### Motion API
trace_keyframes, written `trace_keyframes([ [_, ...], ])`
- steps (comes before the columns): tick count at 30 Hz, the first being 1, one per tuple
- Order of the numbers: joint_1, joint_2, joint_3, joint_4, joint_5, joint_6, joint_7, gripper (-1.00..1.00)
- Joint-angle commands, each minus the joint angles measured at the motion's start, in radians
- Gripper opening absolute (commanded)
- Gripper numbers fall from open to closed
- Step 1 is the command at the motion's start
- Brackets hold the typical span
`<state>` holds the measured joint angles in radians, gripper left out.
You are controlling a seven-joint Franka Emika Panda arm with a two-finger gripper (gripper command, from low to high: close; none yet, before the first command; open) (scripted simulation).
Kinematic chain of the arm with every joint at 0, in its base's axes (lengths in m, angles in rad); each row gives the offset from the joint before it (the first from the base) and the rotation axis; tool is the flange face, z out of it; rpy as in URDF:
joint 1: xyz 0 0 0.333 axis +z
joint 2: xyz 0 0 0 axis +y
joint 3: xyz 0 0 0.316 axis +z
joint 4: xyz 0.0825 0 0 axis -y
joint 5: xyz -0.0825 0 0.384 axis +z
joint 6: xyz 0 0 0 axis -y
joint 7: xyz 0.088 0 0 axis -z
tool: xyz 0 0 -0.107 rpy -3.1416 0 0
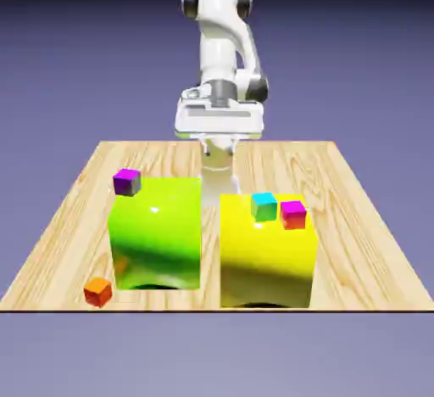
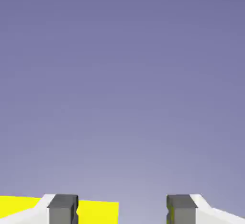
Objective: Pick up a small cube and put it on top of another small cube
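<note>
The small orange-red cube (image 1: 98, 291) lies on the table near its front edge, at the exterior view's left, just in front of the big green block (image 1: 158, 232). The cyan-teal small cube (image 1: 264, 206) sits on top of the big yellow block (image 1: 267, 251). My gripper (image 1: 219, 154) hangs behind the two blocks, far from both cubes. In the hand view the gripper (image 2: 122, 211) is open; its grey fingertips (image 2: 62, 209) stand apart with only backdrop between them and a strip of yellow block (image 2: 98, 211) below.
A magenta-topped red cube (image 1: 293, 214) rests beside the cyan cube on the yellow block. A purple-and-magenta cube (image 1: 127, 181) sits on the green block's back corner. A narrow gap separates the two big blocks on the wooden table (image 1: 356, 217).
</note>
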<state>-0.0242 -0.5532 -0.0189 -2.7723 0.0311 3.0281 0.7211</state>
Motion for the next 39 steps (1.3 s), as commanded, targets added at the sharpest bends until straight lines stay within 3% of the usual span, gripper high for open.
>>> trace_keyframes([
  [1, -0.020, 0.036, -0.007, 0.032, 0.026, -0.026, 0.022, 0.00],
  [31, -0.521, 1.123, -0.159, 0.881, 0.718, -0.810, 0.816, 0.00],
  [36, -0.496, 1.268, -0.097, 0.894, 0.781, -0.724, 0.813, 0.00],
  [37, -0.496, 1.268, -0.097, 0.894, 0.781, -0.724, 0.813, -1.00],
  [39, -0.498, 1.231, -0.111, 0.888, 0.761, -0.755, 0.827, -1.00],
])
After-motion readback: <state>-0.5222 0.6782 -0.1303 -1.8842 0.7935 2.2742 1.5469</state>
